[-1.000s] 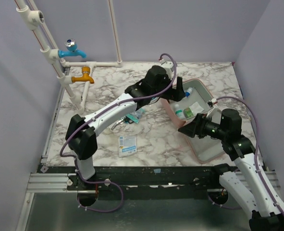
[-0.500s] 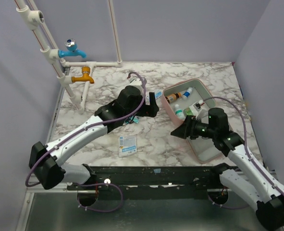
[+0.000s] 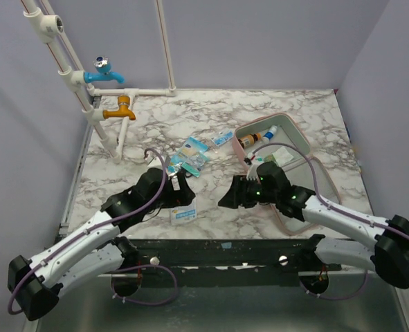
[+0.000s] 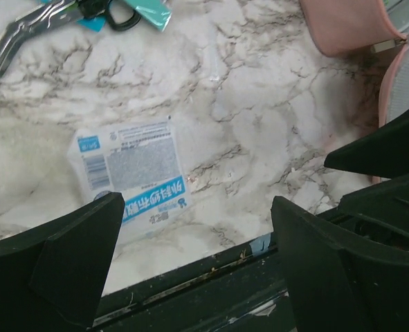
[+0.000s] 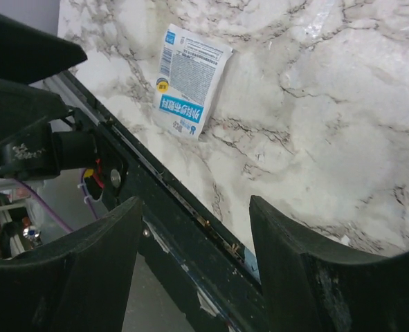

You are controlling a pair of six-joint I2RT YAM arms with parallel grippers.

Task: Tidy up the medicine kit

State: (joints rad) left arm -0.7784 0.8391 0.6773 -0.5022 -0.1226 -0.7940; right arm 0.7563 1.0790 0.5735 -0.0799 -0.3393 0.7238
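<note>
The medicine kit (image 3: 303,138) lies open at the table's right, with small bottles (image 3: 259,137) in its far half. To its left, sachets (image 3: 194,147) and scissors (image 4: 24,31) lie loose. The left gripper (image 4: 197,207) and right gripper (image 5: 194,207) hang spread and empty, so most of the sorting seems left.

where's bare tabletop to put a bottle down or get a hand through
Bare marble runs along the back, between the taps and the pink case, and at the left edge in front of the pipes. The middle is crowded: sachets, scissors, another sachet near the front edge.
</note>
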